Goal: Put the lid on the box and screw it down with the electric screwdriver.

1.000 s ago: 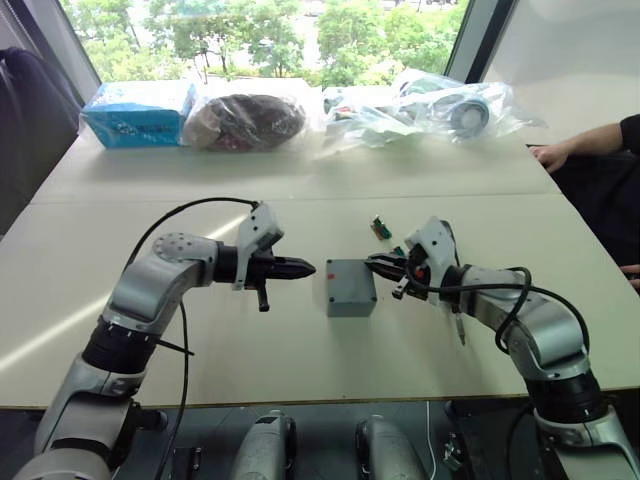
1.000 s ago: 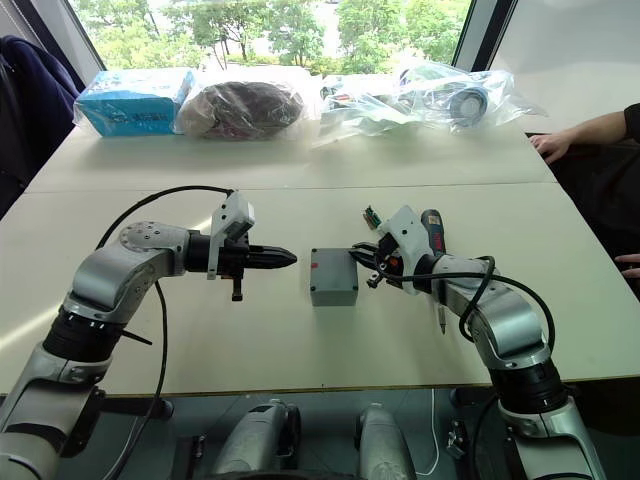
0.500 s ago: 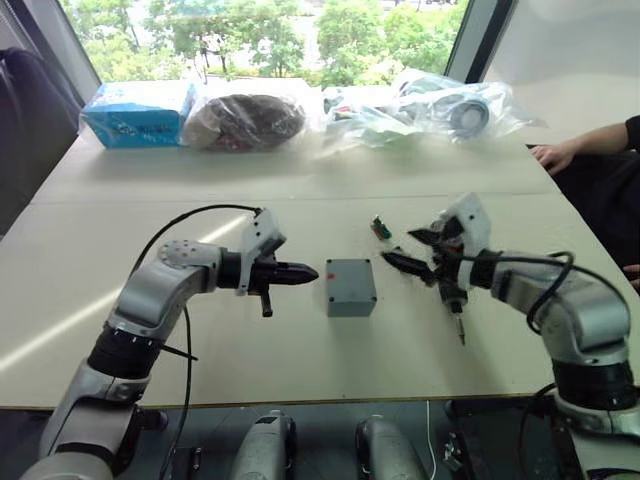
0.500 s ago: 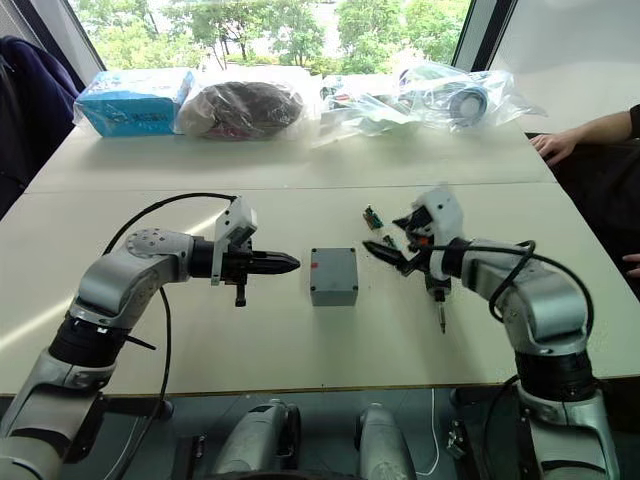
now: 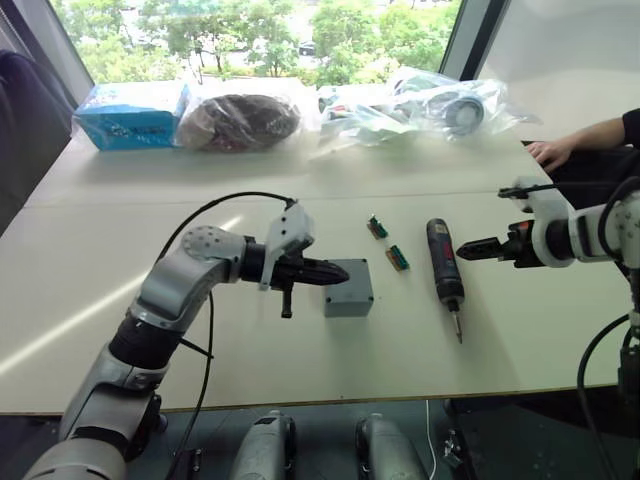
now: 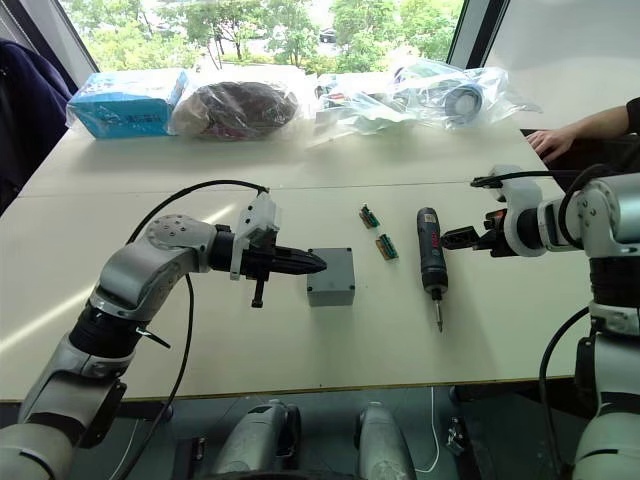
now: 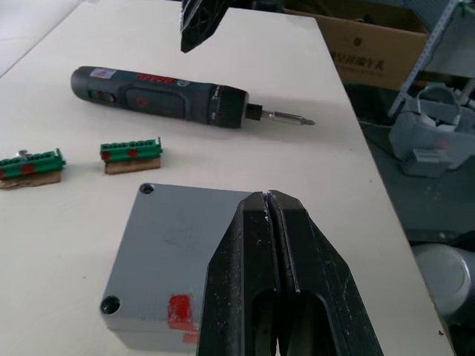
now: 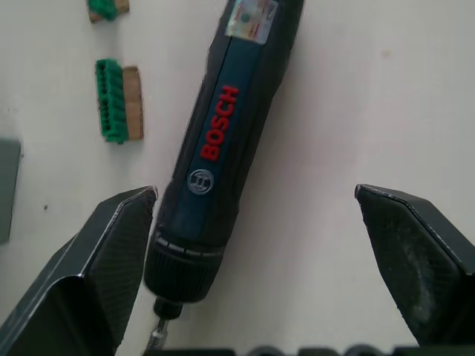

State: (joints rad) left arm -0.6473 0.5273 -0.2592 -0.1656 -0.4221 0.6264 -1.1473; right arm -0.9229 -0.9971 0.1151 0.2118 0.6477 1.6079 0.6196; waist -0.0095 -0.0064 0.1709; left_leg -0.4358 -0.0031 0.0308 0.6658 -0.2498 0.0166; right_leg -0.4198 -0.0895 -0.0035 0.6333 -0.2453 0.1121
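Your left claw [image 7: 269, 204] is pinched closed, tips over the lidded box [image 5: 347, 287]. Right claw [image 8: 256, 245] gapes wide above the electric screwdriver [image 5: 443, 270] lying on the worktop [image 5: 300, 345].

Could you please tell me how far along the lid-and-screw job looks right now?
Done: the lid already sits on the box. In hand: the left pincer, shut, rests at the lid's edge; the right pincer hovers open over the electric screwdriver, which lies ungrasped on the table. Left: picking up the screwdriver and driving the screws.
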